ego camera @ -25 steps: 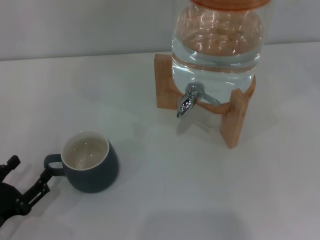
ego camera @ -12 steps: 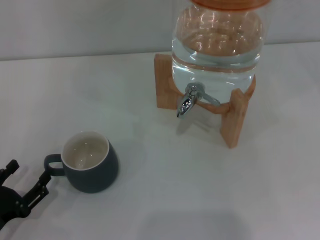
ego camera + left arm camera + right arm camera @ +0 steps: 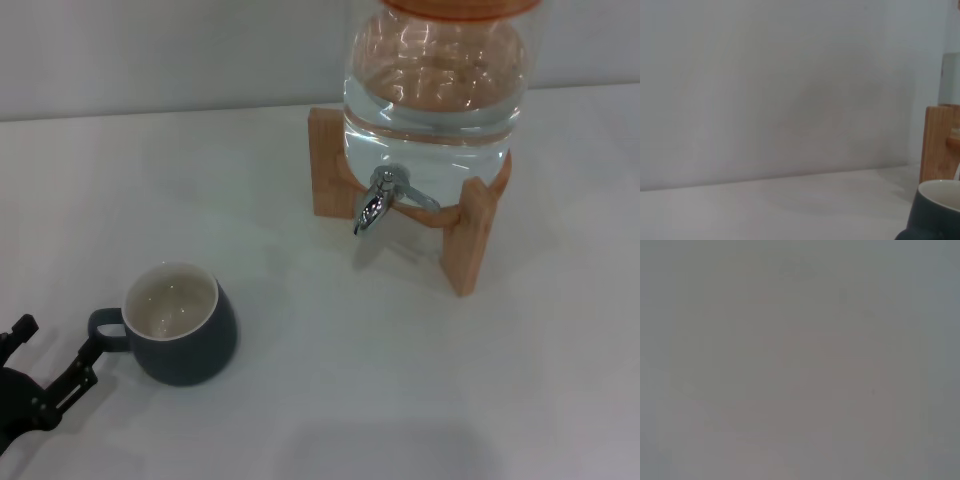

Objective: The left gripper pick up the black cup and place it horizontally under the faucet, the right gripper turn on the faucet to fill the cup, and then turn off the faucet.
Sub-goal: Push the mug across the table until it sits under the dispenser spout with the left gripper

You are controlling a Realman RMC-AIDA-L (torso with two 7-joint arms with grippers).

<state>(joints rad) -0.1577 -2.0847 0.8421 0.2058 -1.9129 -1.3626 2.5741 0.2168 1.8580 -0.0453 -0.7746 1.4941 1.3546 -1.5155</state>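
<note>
One squat, rounded dark blue-grey cup (image 3: pixel 181 336) with a glossy cream inside stood upright near the worktop's (image 3: pixel 300 400) front-left corner, its loop handle just beside the left gripper's (image 3: pixel 52 356) widely spread fingers.

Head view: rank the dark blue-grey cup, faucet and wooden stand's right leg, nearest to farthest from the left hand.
1. The dark blue-grey cup: just right of the left hand, its handle pointing at the open fingers, near the table's front left.
2. The faucet: farther back and right, on the glass water jar.
3. The wooden stand's right leg: farthest right, beyond the faucet.
</note>
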